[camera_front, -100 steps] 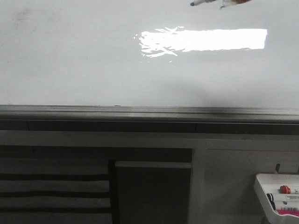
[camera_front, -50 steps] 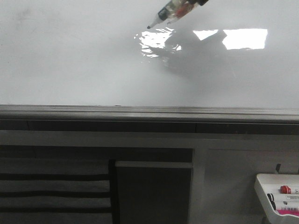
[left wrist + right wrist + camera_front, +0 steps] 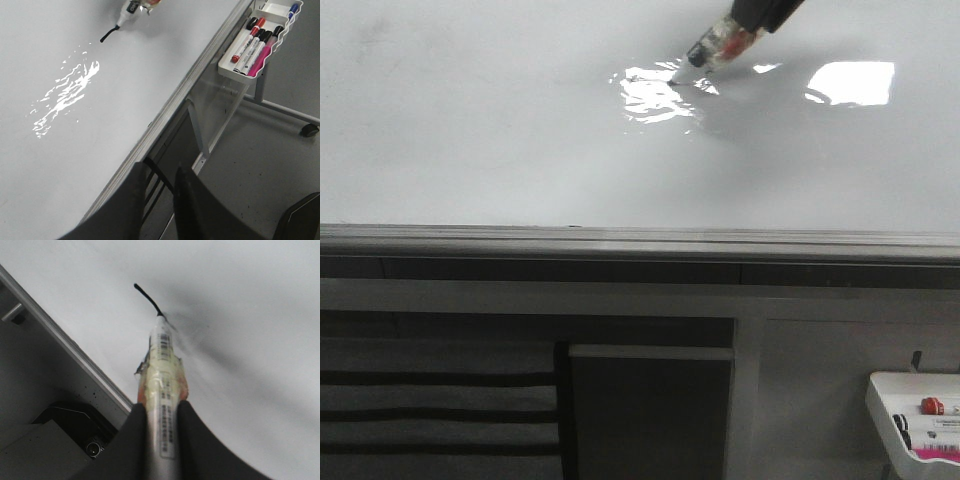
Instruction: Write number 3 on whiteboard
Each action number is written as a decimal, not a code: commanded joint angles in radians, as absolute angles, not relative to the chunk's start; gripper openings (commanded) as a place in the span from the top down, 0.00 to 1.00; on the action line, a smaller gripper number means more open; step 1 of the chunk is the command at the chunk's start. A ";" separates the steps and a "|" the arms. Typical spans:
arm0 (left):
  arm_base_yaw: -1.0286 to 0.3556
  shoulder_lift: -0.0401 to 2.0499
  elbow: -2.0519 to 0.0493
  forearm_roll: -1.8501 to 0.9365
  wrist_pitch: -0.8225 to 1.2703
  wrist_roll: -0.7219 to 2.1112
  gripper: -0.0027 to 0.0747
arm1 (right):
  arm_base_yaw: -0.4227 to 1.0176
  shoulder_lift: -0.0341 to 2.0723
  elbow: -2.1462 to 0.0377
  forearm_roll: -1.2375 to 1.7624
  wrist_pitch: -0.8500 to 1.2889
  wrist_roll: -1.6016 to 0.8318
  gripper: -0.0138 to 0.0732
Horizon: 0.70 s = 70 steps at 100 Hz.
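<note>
The whiteboard (image 3: 500,140) is glossy white with a grey rim (image 3: 620,240) and fills the upper front view. My right gripper (image 3: 161,407) is shut on a white marker (image 3: 164,365) with a barcode label, and enters the front view at the top (image 3: 760,12). The marker (image 3: 720,42) slants down to the board, its tip at the light glare (image 3: 655,95). A short curved black stroke (image 3: 147,299) runs from the tip, and also shows in the left wrist view (image 3: 109,34). My left gripper (image 3: 161,172) is slightly open and empty, off the board's rim.
A small white tray (image 3: 272,25) with several markers hangs beside the board's rim and shows at the lower right of the front view (image 3: 910,385). Below the rim are a grey frame and a dark panel (image 3: 650,410). A stand leg with a caster (image 3: 310,131) rests on the floor.
The marker has come down from the top edge to the board, and its tip is now at the glare. Its shadow now covers the middle of the glare. The left arm's motion is not shown.
</note>
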State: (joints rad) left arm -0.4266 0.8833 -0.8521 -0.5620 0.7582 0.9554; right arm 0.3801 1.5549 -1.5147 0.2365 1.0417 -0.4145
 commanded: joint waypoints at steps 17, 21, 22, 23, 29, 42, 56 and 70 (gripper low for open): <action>-0.422 0.875 -0.881 -0.602 0.703 0.942 0.82 | 0.427 1.557 -1.472 0.293 0.858 -0.437 0.91; -0.422 0.876 -0.881 -0.602 0.703 0.942 0.82 | 0.427 1.559 -1.472 0.284 0.856 -0.436 0.91; -0.422 0.876 -0.881 -0.602 0.703 0.942 0.82 | 0.424 1.559 -1.472 0.279 0.858 -0.434 0.91; -0.422 0.876 -0.881 -0.602 0.703 0.942 0.82 | 0.422 1.553 -1.472 0.279 0.858 -0.431 0.91; -0.422 0.876 -0.881 -0.602 0.703 0.942 0.82 | 0.401 1.536 -1.472 0.272 0.882 -0.426 0.91; -0.422 0.876 -0.881 -0.602 0.703 0.942 0.82 | 0.383 1.483 -1.436 0.270 0.953 -0.426 0.91; -0.422 0.876 -0.881 -0.602 0.703 0.942 0.82 | 0.401 1.462 -1.338 0.324 0.901 -0.433 0.91; -0.422 0.876 -0.881 -0.602 0.703 0.942 0.82 | 0.457 1.492 -1.299 0.333 0.758 -0.445 0.91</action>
